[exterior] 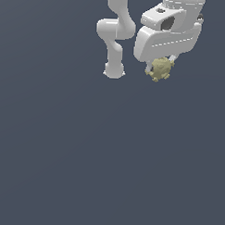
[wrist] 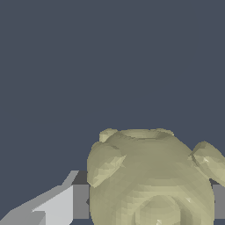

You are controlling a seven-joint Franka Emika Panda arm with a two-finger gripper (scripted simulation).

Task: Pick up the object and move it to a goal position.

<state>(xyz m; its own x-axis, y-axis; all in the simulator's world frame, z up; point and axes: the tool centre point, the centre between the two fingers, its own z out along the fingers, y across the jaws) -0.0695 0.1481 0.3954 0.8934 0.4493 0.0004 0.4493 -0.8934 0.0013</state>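
The object [exterior: 160,69] is a small knobbly, pale olive-tan lump with short bumps all round. It hangs under the white hand of the arm, near the top of the exterior view, right of centre. My gripper [exterior: 159,68] is shut on it, one finger on each side. In the wrist view the object [wrist: 151,180] fills the space between the grey pads [wrist: 80,201], and my gripper [wrist: 149,202] is closed against its flanks. No goal mark shows in either view.
The arm's white links and base [exterior: 114,70] stand to the exterior view's left of the hand. Everything else is a plain dark grey-blue surface [exterior: 108,156].
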